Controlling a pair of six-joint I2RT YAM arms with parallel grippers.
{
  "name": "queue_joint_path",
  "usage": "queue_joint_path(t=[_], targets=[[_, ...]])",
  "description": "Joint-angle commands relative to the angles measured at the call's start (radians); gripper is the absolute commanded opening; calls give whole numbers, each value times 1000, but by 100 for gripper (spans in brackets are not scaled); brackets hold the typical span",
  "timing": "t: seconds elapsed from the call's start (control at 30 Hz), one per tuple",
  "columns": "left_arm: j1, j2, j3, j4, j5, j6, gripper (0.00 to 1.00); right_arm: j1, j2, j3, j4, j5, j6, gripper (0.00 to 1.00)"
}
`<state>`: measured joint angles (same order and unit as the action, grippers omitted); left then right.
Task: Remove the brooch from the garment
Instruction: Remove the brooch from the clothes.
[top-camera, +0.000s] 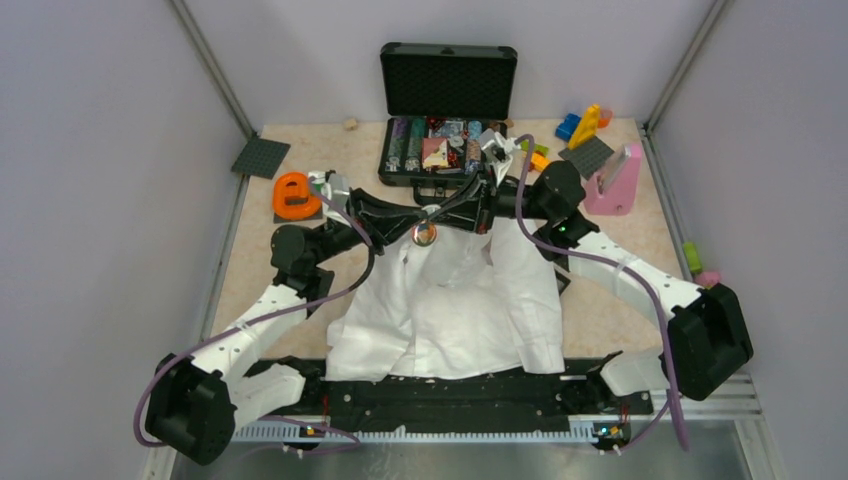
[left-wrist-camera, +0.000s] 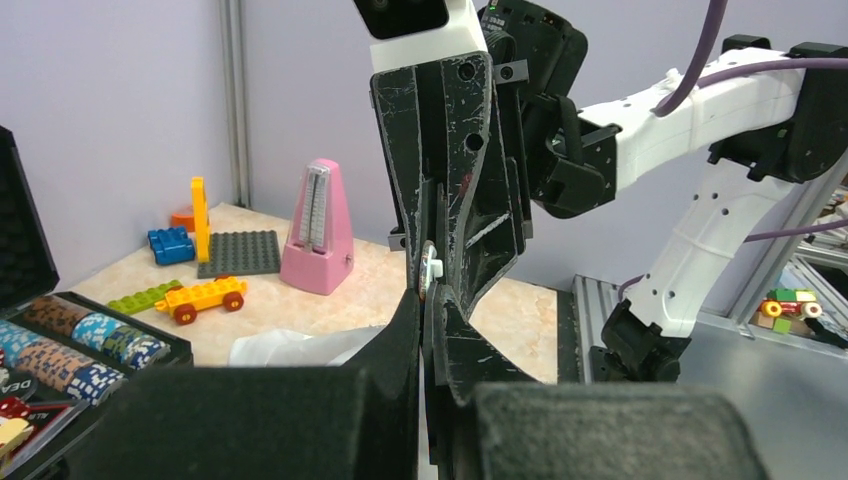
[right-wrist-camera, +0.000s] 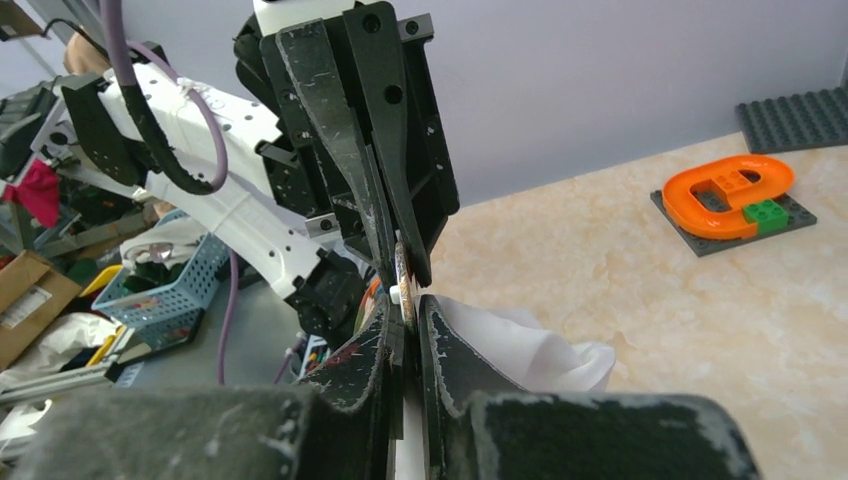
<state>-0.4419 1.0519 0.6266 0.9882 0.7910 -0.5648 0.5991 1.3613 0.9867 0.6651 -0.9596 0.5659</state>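
The garment (top-camera: 450, 300) is a white shirt spread flat on the table, collar at the far end. The brooch (top-camera: 424, 234), a small round brown-orange piece, is held in the air where both grippers meet. My left gripper (top-camera: 410, 225) reaches in from the left and is shut on the brooch (left-wrist-camera: 431, 270). From the right, my right gripper (top-camera: 440, 215) comes tip to tip with it. In the right wrist view the brooch (right-wrist-camera: 403, 272) stands edge-on, pinched at the tips of my right gripper (right-wrist-camera: 405, 305). Bunched white cloth (right-wrist-camera: 500, 340) lies just behind.
An open black case of poker chips (top-camera: 440, 150) stands just beyond the collar. A pink metronome (top-camera: 615, 180) and loose toy bricks (top-camera: 585, 125) sit at the back right. An orange piece on a grey plate (top-camera: 295, 195) and a grey baseplate (top-camera: 260, 157) lie at the back left.
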Motion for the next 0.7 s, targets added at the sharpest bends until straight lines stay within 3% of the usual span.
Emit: queue_joint_path(t=[0.0,0.17,0.3,0.33,0.4,0.5,0.67], targets=[[-31,-8,36,-8,74,33,0,38,23,69,-118,94,-85,9],[-30,-19,49,-71,29,80,0,41,5,69,-161,101,-125,18],[-29,-40,68,-222,-52,148,0,40,-13,66,-211,106,-169,21],[-28,-51,68,-247,-79,164,0,41,-19,67,-239,110,-188,25],[-26,-69,60,-274,-119,186,0,37,-40,57,-274,130,-221,43],[-20,-84,56,-303,-150,201,0,17,-82,4,-226,143,-208,61],[-20,-84,41,-276,-152,186,0,-14,-122,-68,-139,163,-154,65]])
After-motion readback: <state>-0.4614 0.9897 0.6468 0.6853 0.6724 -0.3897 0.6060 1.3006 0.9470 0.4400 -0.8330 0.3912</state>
